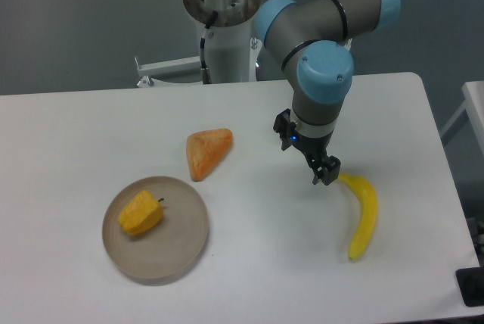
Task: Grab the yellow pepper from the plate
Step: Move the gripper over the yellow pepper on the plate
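Note:
The yellow pepper [141,214], a small blocky yellow-orange piece with a thin dark stem, lies on the left part of the round beige-grey plate [181,244] at the front left of the white table. My gripper [326,173] hangs over the table far to the right of the plate, right next to the upper end of a banana. It holds nothing. Its dark fingers look close together, but they are open.
A paler orange wedge-shaped piece [207,151] lies on the table just behind the plate. A long curved yellow banana [362,214] lies at the right, close to the gripper. The robot base [223,21] stands at the table's back edge.

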Controlling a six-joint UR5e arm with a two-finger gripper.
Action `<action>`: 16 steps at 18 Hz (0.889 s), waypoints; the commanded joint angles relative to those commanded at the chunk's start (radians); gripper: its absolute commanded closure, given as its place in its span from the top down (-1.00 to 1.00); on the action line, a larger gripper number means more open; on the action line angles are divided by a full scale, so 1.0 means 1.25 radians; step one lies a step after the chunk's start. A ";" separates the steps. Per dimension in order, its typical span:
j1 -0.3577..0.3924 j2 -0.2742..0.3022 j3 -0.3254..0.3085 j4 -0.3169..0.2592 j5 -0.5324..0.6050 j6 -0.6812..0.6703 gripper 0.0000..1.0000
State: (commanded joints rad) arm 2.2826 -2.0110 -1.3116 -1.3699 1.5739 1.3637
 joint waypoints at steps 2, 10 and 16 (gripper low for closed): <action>0.000 -0.001 0.000 -0.001 0.000 0.000 1.00; -0.039 0.001 -0.001 -0.002 -0.052 -0.030 1.00; -0.190 0.006 -0.001 0.012 -0.053 -0.255 1.00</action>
State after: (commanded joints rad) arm 2.0452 -2.0034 -1.3131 -1.3545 1.5079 1.0451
